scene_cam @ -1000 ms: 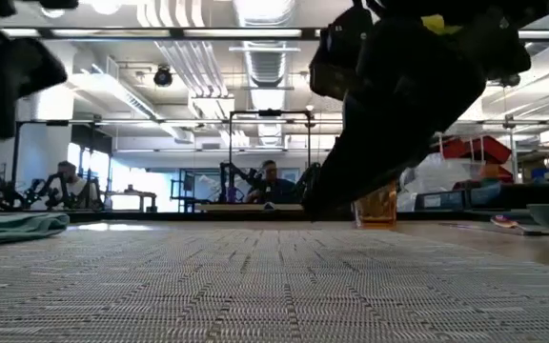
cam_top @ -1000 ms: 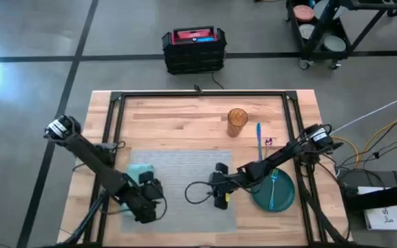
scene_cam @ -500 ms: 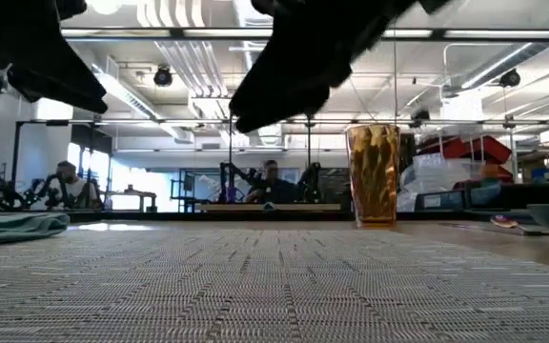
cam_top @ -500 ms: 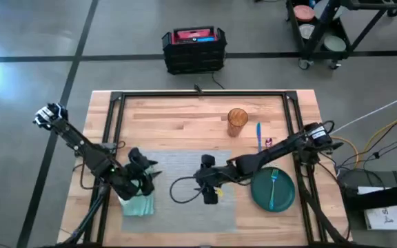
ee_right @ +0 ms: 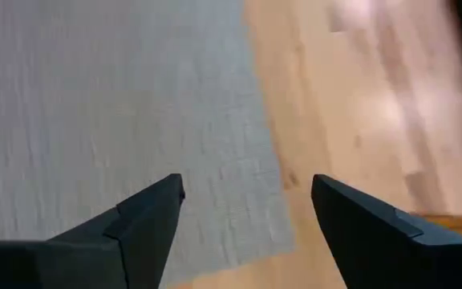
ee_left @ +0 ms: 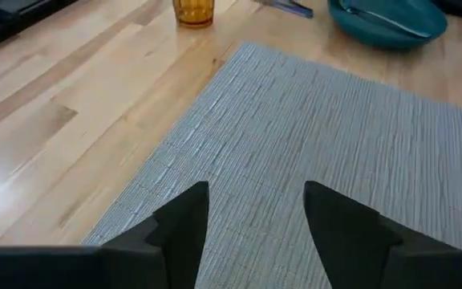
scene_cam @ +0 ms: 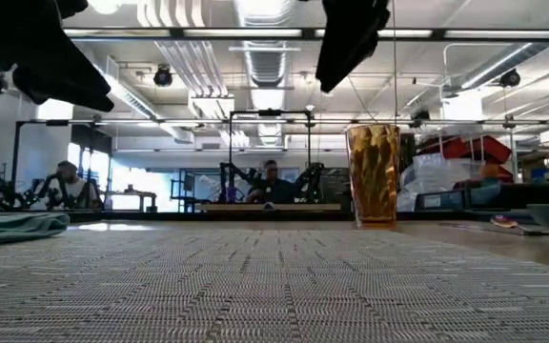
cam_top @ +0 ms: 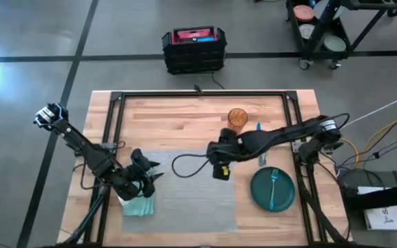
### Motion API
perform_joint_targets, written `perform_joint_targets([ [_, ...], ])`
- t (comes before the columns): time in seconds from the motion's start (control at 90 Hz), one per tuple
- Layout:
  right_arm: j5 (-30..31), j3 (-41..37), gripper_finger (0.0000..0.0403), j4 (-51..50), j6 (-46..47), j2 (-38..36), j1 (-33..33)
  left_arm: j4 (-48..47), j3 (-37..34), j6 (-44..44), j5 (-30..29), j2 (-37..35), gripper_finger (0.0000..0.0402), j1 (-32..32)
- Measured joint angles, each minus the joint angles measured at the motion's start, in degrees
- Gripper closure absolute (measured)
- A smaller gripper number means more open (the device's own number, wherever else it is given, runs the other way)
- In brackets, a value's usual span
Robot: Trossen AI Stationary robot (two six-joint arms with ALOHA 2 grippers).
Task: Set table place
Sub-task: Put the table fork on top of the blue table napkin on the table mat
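Right end effector (cam_top: 219, 171) above placemat (cam_top: 185, 200)

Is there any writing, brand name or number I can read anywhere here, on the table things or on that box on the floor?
None can be read.
Red-topped black crate on the floor: a small blue mark on its lid, too small to read.
White sheet at the right edge: dark marks, too blurred to read.
Amber ribbed glass tumbler, dark green round plate, grey woven placemat: no lettering shows.

Setting: robotics lab | exposed ceiling ducts (scene_cam: 265, 57), other arm rigs (scene_cam: 246, 181) (people seated behind)
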Motion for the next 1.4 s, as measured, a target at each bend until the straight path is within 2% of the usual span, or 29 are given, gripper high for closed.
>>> perform_joint_targets([
  [0.233, 2.4, -8.5, 0.0164, -0.4, 5.7, -8.8, -0.1, 0.3, 0.5, 0.2, 0.0, 0.0, 0.0233, 0.0],
  [0.367, 5.6, -16.3, 0.0179, 0.1, 13.1, -15.6, -0.1, 0.2, 0.5, 0.2, 0.0, 0.0, 0.0241, 0.0],
  [0.489, 5.3, -23.0, 0.0187, 0.0, 21.5, -21.3, -0.1, 0.4, 0.5, 0.0, 0.1, 0.0, 0.0246, 0.0],
  [0.556, 2.7, -25.7, 0.0187, 0.1, 26.5, -24.5, 0.3, 0.5, 0.5, 0.0, 0.1, 0.0, 0.0249, 0.0],
  [0.7, -8.6, -30.1, 0.0181, 0.3, 35.8, -29.5, 2.0, 0.9, 0.5, 0.0, 0.0, 0.0, 0.0254, 0.0],
  [0.789, -12.6, -32.2, 0.0177, 0.0, 41.2, -31.2, 3.8, 1.0, 0.5, 0.0, -0.6, 0.1, 0.0257, 0.0],
  [0.967, -15.7, -36.0, 0.0183, 0.0, 55.0, -31.1, 9.6, 1.0, 0.5, 0.0, -0.9, 0.4, 0.0262, 0.0],
  [1.189, -19.8, -41.6, 0.0204, 0.0, 72.2, -26.3, 18.0, 1.0, 0.5, 0.4, -1.7, 2.9, 0.0269, 0.0],
  [1.4, -21.6, -43.3, 0.0218, -0.2, 79.9, -21.0, 22.3, 2.1, 0.4, 1.5, -2.2, 5.8, 0.0277, 0.1],
])
